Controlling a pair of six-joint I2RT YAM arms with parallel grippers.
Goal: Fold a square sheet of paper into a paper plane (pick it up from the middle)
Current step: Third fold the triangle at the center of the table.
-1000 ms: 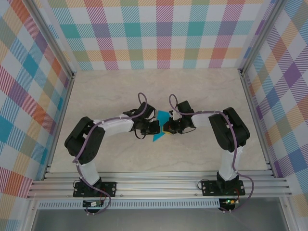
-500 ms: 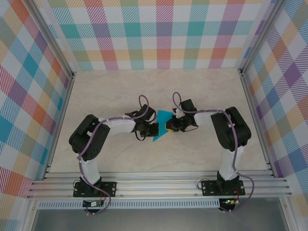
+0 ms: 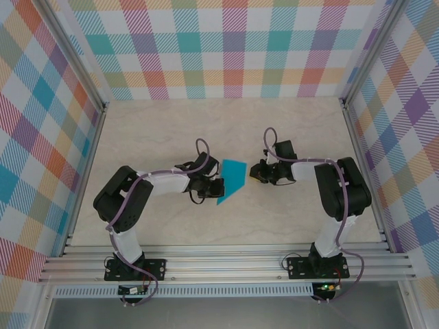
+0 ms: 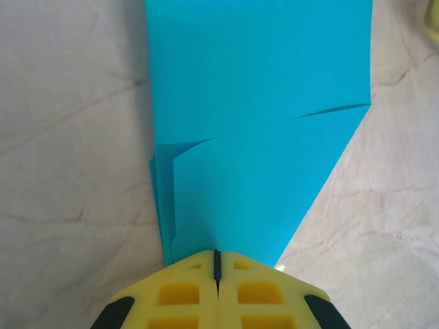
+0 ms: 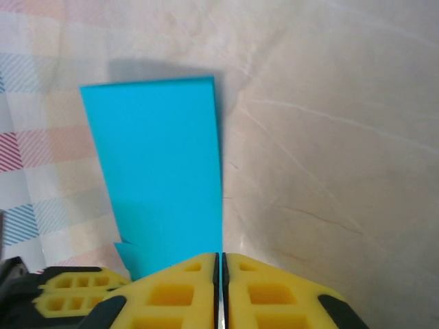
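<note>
The teal-blue paper lies on the table between the arms, folded into a strip with one slanted end. In the left wrist view, overlapping folded layers of the paper show, with a crease across. My left gripper is shut, its yellow tips resting over the paper's narrow near corner; the paper lies flat, not between the jaws. My right gripper is slightly open and stands just right of the paper, apart from it. In the right wrist view, the paper lies ahead and left of that gripper.
The pale marble tabletop is fenced by aluminium rails at the left, right and front, with plaid walls behind. The left gripper's yellow fingers show at the bottom left of the right wrist view.
My right gripper has drawn back to the right, off the paper. More of the paper now shows. The left gripper has stayed at the paper's left edge.
</note>
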